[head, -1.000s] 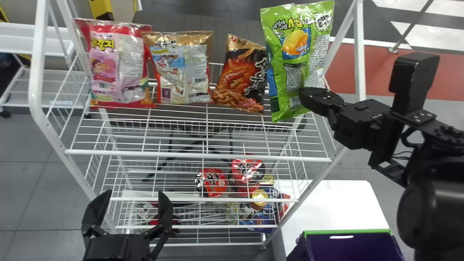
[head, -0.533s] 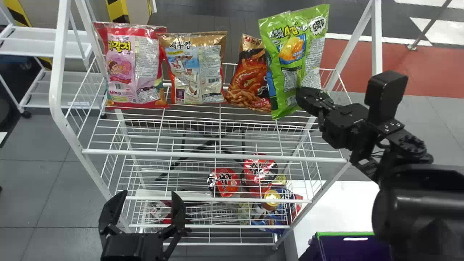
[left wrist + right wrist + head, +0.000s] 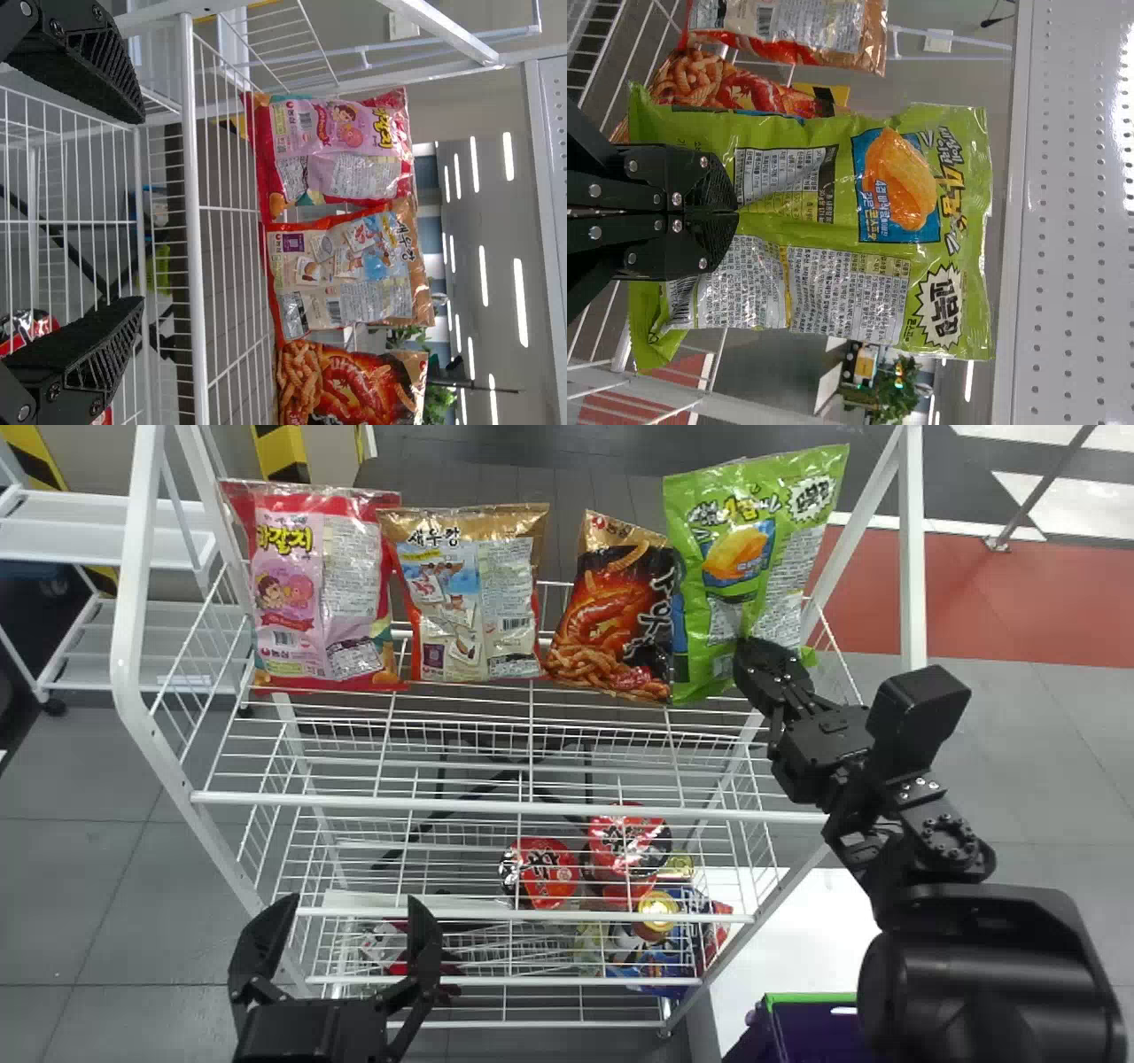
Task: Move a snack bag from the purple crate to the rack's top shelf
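Note:
My right gripper is shut on the lower part of the green snack bag, at the right end of the rack's top shelf. In the right wrist view the gripper pinches a fold of the upright green bag. A black-and-orange bag stands right beside it. My left gripper stays parked low in front of the rack, open and holding nothing; the left wrist view shows its gripper with fingers spread. The purple crate is partly hidden by the right arm.
A pink bag and a cream bag with a gold top stand on the top shelf to the left. Red-lidded cups rest on a lower shelf. A white post rises behind the right gripper; a white table bears the crate.
The head view shifted sideways between frames. Against the rack, the green bag and right gripper have moved back in beside the black-and-orange bag, and the forearm has swung inward. The left gripper keeps its pose.

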Robot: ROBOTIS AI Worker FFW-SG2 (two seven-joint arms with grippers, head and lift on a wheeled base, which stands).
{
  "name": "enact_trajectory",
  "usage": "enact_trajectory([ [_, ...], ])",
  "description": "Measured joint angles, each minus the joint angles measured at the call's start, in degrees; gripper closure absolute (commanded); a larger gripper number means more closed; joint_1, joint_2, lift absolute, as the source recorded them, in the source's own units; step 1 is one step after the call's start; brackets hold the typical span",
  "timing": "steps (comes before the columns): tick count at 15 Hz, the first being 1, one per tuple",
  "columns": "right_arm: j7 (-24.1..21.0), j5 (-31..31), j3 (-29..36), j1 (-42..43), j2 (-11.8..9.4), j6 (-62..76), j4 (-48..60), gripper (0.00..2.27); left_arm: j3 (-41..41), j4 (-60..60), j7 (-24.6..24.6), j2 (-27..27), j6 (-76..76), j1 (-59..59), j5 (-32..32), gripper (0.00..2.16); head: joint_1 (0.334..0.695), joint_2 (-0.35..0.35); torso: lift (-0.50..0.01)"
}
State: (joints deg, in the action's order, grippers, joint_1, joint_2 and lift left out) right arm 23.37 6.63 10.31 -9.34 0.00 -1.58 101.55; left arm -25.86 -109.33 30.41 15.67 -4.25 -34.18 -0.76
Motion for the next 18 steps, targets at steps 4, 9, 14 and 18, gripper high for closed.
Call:
enact_trajectory([
  [4,-3.23,-0.67,0.86,1.43,0.00,5.84,-5.79,2.25,-0.09,0.05,0.31,0.14,-0.03,-0.02,-0.03,0.09,0.695,-0.162,0.001],
  [9,-7.73,-0.54,1.54,3.01,0.00,10.80,-11.28,2.25,-0.15,-0.16,0.79,0.50,-0.35,-0.26,-0.11,0.09,0.695,-0.188,0.001],
  [14,-10.23,0.37,2.04,4.89,0.00,13.73,-15.50,2.25,-0.13,-0.09,0.75,0.51,-0.36,-0.27,-0.17,0.09,0.695,-0.199,0.001],
  [18,-11.91,1.25,2.66,6.45,0.00,15.29,-19.28,2.25,-0.04,-0.07,0.71,0.51,-0.36,-0.27,-0.20,0.09,0.695,-0.211,0.001],
])
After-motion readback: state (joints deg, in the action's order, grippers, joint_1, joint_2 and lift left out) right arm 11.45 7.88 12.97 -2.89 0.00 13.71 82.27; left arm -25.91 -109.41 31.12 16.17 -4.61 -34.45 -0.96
